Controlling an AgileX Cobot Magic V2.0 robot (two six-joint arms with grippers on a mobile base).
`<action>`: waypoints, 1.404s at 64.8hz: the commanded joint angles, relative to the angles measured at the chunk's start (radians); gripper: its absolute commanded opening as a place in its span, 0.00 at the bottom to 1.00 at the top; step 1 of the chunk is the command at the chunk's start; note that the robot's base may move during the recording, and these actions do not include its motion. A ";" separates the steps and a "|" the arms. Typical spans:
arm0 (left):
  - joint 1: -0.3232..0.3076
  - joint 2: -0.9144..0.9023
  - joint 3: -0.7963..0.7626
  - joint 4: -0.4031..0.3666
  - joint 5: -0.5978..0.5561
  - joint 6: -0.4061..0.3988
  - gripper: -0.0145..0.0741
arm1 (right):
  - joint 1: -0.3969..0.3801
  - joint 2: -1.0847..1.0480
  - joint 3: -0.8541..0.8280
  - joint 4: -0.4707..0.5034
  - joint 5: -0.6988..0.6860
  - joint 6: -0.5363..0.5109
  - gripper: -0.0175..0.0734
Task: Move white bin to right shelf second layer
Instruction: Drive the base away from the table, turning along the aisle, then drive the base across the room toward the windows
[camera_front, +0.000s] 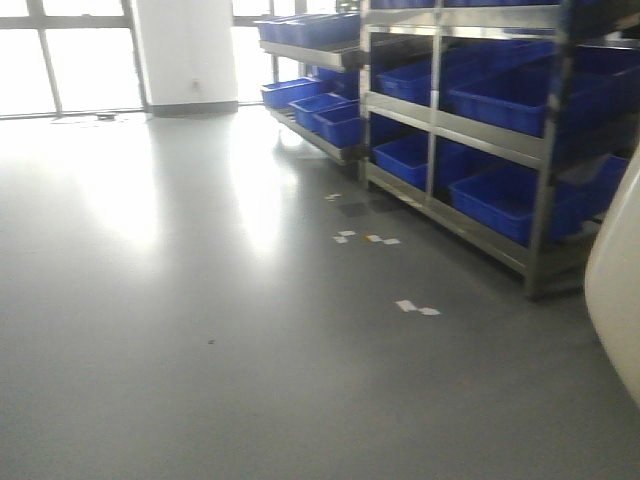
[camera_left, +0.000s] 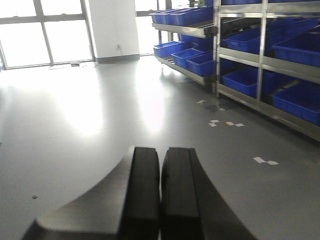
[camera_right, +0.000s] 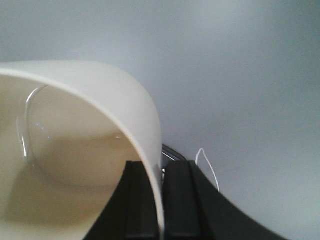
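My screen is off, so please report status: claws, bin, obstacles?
Left claw shut, empty. Right claw shut on white bin rim. Bin not yet on rack. Blue crates occupy rack ahead.

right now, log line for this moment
right gripper: shut on white bin rim | left gripper: shut, empty | rack with blue crates: ahead-right

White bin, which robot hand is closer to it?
Right. The right gripper pinches the white bin by its wall, one finger inside, one outside. The left gripper is shut on nothing over the floor, with no bin in its view.
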 joint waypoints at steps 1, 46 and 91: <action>-0.002 -0.015 0.037 -0.006 -0.086 -0.003 0.26 | -0.007 -0.002 -0.027 -0.004 -0.007 -0.002 0.27; -0.002 -0.015 0.037 -0.006 -0.086 -0.003 0.26 | -0.007 -0.002 -0.027 -0.006 -0.005 -0.002 0.27; -0.002 -0.015 0.037 -0.006 -0.086 -0.003 0.26 | -0.007 -0.002 -0.027 -0.005 -0.005 -0.002 0.27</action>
